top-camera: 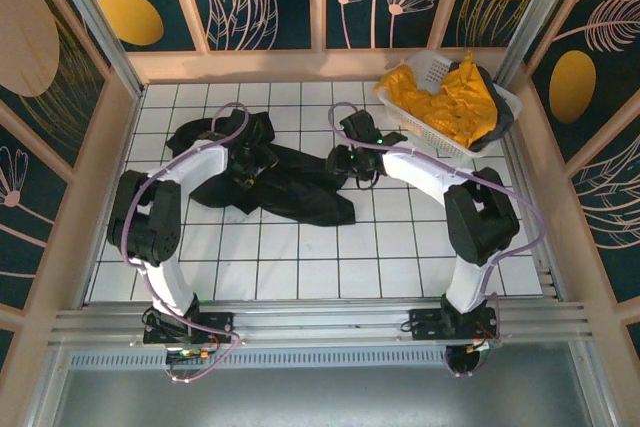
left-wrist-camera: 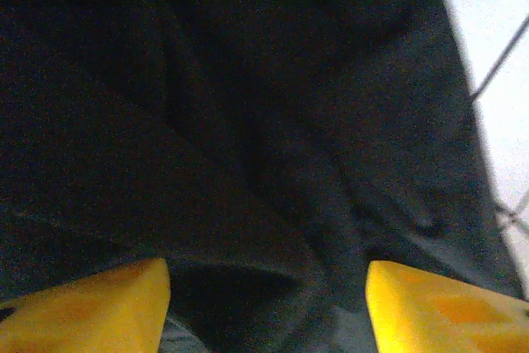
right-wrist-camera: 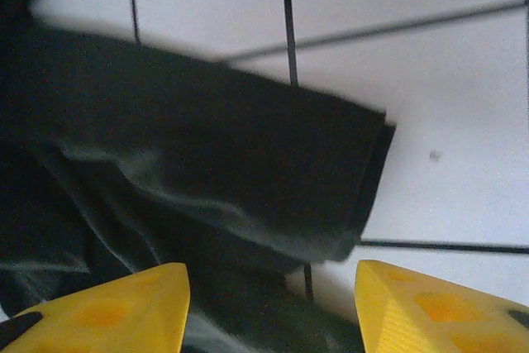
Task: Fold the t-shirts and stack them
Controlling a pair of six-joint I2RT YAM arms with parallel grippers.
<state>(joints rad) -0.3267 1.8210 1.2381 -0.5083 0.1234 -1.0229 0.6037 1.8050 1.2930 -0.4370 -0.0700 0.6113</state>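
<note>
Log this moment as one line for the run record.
folding not started | black t-shirt crumpled on table | left gripper open over it | right gripper open at sleeve | yellow t-shirts in basket

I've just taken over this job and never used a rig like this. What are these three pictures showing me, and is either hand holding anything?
You are driving two robot arms bolted at the near edge of a white tiled table. The wide picture looks down from above and behind them. The other two come from wrist cameras; the yellow wedges at the bottom are each hand's own fingers. A crumpled black t-shirt lies mid-table. The left hand hangs over its bunched body, the right hand over what looks like a sleeve end. Both hands are open and hold nothing. Mustard-yellow shirts sit heaped in a white basket at the far right corner.
</note>
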